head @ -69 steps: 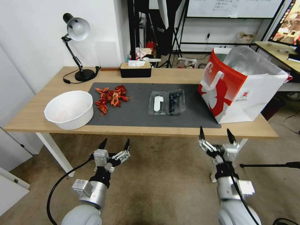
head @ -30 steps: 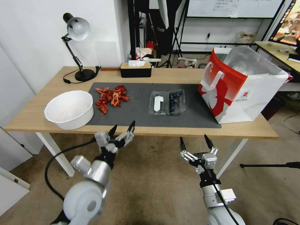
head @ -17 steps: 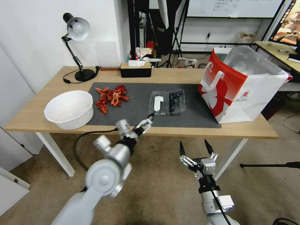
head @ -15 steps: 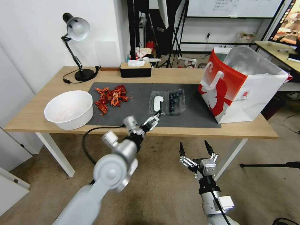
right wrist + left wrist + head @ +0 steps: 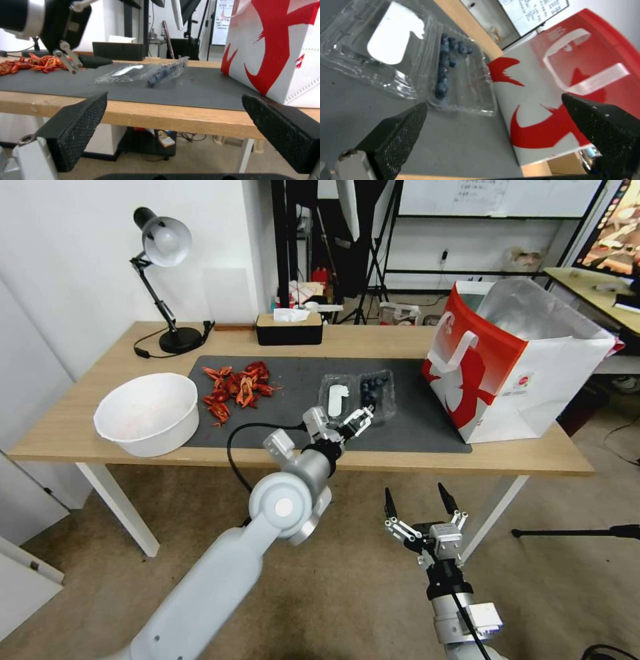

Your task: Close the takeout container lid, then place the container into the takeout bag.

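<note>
The container point(image 5: 377, 392) lies open and flat on the dark mat, with dark berries in its right half. Its lid point(image 5: 339, 399) lies flat to the left, white label up. My left gripper point(image 5: 360, 415) hovers open at the container's near edge. In the left wrist view the lid point(image 5: 395, 40) and the berry half point(image 5: 448, 67) lie beyond the spread left gripper point(image 5: 493, 102). The takeout bag point(image 5: 513, 360) stands open at the table's right end. My right gripper point(image 5: 420, 501) is open below the table's front edge, and its wrist view faces the container point(image 5: 146, 71) and bag point(image 5: 276, 50).
A big white bowl point(image 5: 148, 412) sits at the front left. Red crayfish shells point(image 5: 237, 387) lie on the mat point(image 5: 287, 420). A desk lamp point(image 5: 163, 280) and a black tissue box point(image 5: 289, 328) stand along the back edge.
My left arm has reached forward and right over the mat to the container's near edge. My right gripper has drifted left and slightly lower, still open.
</note>
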Controlling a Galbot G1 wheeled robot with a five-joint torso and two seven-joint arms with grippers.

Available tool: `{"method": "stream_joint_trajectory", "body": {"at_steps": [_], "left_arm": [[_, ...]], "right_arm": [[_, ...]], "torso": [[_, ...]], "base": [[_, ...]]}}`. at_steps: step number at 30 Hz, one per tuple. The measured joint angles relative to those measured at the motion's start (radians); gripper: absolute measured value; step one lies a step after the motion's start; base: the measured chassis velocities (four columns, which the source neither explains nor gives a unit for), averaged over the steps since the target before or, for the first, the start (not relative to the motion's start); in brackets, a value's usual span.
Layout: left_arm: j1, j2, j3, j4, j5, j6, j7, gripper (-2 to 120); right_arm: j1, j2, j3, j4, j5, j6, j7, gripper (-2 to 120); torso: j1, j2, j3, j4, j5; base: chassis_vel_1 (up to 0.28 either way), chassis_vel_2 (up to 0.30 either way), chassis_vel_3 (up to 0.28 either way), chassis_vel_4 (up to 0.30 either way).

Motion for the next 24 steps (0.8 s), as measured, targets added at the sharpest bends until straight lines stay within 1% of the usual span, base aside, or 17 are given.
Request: {"method": "stream_joint_trajectory", "body": {"at_steps": [2, 4, 6, 8, 10, 12, 14, 16, 20, 22, 24], "left_arm": [[-0.006, -0.003, 0.004, 0.01, -0.004, 0.0, -0.006, 100], [-0.017, -0.013, 0.014, 0.036, -0.008, 0.0, -0.017, 100], [-0.018, -0.016, 0.016, 0.041, -0.008, 0.0, -0.019, 100], [-0.029, -0.034, 0.023, 0.066, -0.002, -0.007, -0.038, 100], [-0.031, -0.038, 0.024, 0.072, 0.001, -0.009, -0.043, 100], [-0.04, -0.055, 0.028, 0.096, 0.011, -0.02, -0.069, 100], [-0.042, -0.058, 0.028, 0.099, 0.012, -0.021, -0.073, 100], [-0.053, -0.071, 0.031, 0.119, 0.013, -0.023, -0.096, 100], [-0.064, -0.081, 0.032, 0.128, 0.011, -0.023, -0.119, 100], [-0.084, -0.101, 0.033, 0.139, 0.005, -0.026, -0.155, 100], [-0.085, -0.102, 0.033, 0.14, 0.004, -0.026, -0.157, 100]], "right_arm": [[0.001, 0.0, 0.0, -0.002, -0.001, 0.0, 0.0, 100], [0.003, -0.002, 0.001, -0.005, -0.001, 0.0, 0.001, 100], [0.004, -0.002, 0.001, -0.006, -0.001, 0.0, 0.001, 100], [0.005, -0.003, 0.001, -0.007, -0.003, 0.001, 0.001, 100], [0.005, -0.003, 0.001, -0.007, -0.003, 0.001, 0.002, 100], [0.005, -0.004, 0.003, -0.01, -0.003, 0.003, 0.003, 100], [0.005, -0.004, 0.004, -0.011, -0.004, 0.004, 0.003, 100], [0.006, -0.004, 0.005, -0.014, -0.005, 0.006, 0.004, 100], [0.006, -0.003, 0.005, -0.017, -0.007, 0.008, 0.004, 100], [0.006, -0.002, 0.006, -0.021, -0.01, 0.011, 0.005, 100], [0.006, -0.002, 0.006, -0.021, -0.01, 0.012, 0.006, 100]], "torso": [[0.0, 0.0, 0.0, 0.0, 0.0], [0.0, 0.0, 0.0, 0.0, 0.0], [0.0, 0.0, 0.0, 0.0, 0.0], [0.0, 0.0, 0.0, 0.0, 0.0], [0.0, 0.0, 0.0, 0.0, -0.0001], [0.0, 0.0, 0.0, 0.0, 0.0], [0.0, 0.0, 0.0, 0.0, 0.0], [0.0, 0.0, 0.0, 0.0, 0.0], [0.0, 0.0, 0.0, 0.0, 0.0], [0.0, 0.0, 0.0, 0.0, 0.0], [0.0, 0.0, 0.0, 0.0, 0.0]], "base": [[0.0, 0.0, 0.0, 0.0], [0.0, 0.0, 0.0, 0.0], [0.0, 0.0, 0.0, 0.0], [0.0, 0.0, 0.0, 0.0], [0.0, 0.0, 0.0, 0.0], [0.0, 0.0, 0.0, 0.0], [0.0, 0.0, 0.0, 0.0], [0.0, 0.0, 0.0, 0.0], [0.0, 0.0, 0.0, 0.0], [0.0, 0.0, 0.0, 0.0], [0.0, 0.0, 0.0, 0.0]]}}
